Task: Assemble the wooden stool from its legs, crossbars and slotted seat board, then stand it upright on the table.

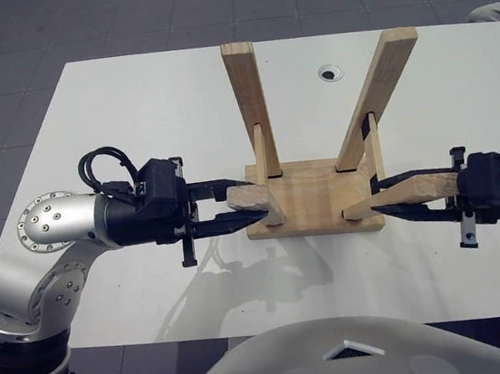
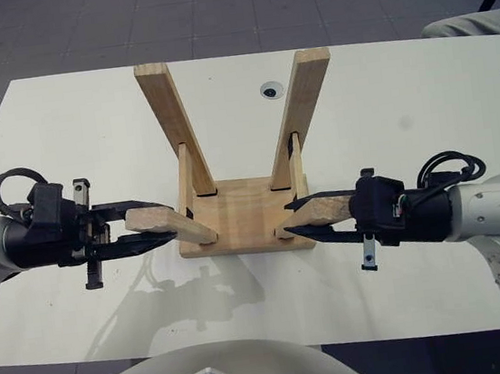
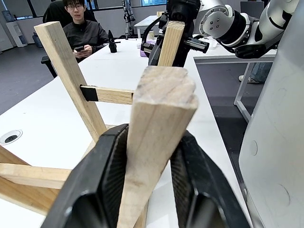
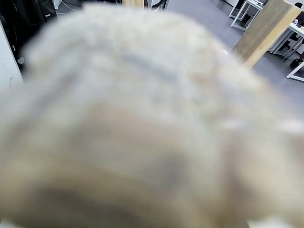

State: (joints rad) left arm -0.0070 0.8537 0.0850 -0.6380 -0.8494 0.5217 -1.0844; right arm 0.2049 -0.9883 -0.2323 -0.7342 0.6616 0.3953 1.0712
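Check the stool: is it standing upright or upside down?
Upside down. The seat board lies flat on the table with the legs pointing up; the left pincer and right pincer each grip one.

stool (image 1: 311,198): pale bare wood, matt | table (image 1: 132,119): smooth white | left pincer fingers (image 3: 109,175): black, slightly glossy

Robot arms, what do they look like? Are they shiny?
Yes! The left arm and right arm have shiny silver rounded shells with small screw dots, then black wrists. Black cables loop over them. The left gripper and right gripper are black, with two thin fingers.
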